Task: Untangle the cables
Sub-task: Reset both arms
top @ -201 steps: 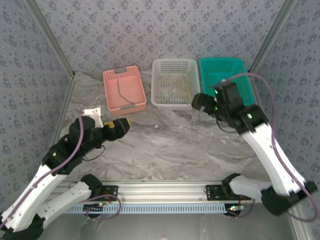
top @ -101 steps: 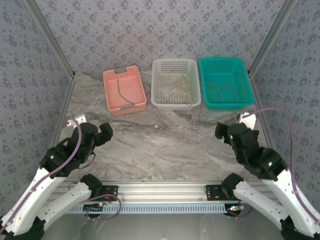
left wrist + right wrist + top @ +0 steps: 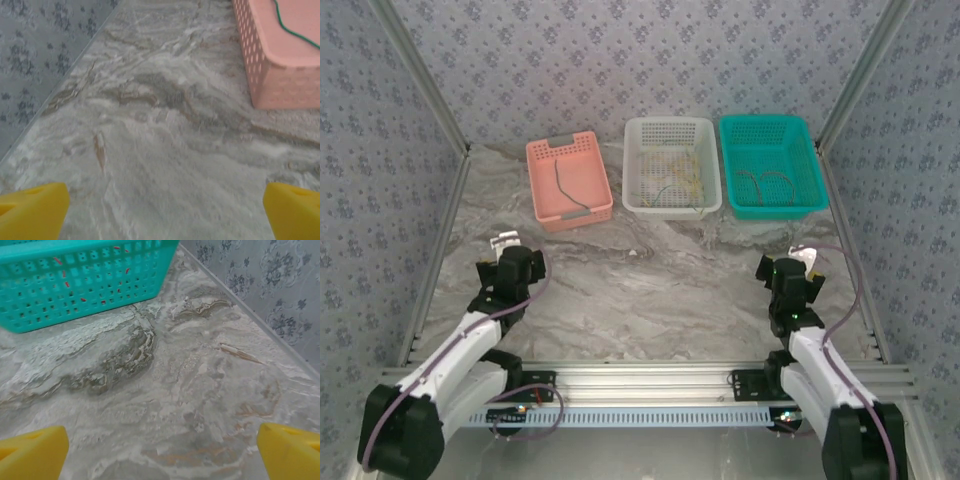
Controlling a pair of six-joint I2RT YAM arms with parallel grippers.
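Top: 3 baskets in a row at the far side of the table (image 3: 650,285): pink basket (image 3: 537,190), white basket (image 3: 630,165), teal basket (image 3: 775,210). The cables are split among them: 1 green cable (image 3: 560,187) in pink, yellow strands (image 3: 685,180) in white, dark loops (image 3: 765,183) in teal. Left gripper (image 3: 510,262) is low over bare marble near-left and right gripper (image 3: 783,272) is near-right. Both are well apart from the baskets.

Left wrist: left gripper (image 3: 162,212) is spread wide, with yellow fingertips (image 3: 30,210) at the 2 bottom corners and only marble between them. The pink basket (image 3: 260,65) corner is top right, with the green cable (image 3: 282,24) lying on its floor.

Right wrist: right gripper (image 3: 160,450) is also spread wide and empty, fingertips (image 3: 292,447) at the bottom corners. The teal basket (image 3: 100,285) is top left, with red strands (image 3: 65,284) visible through the mesh.
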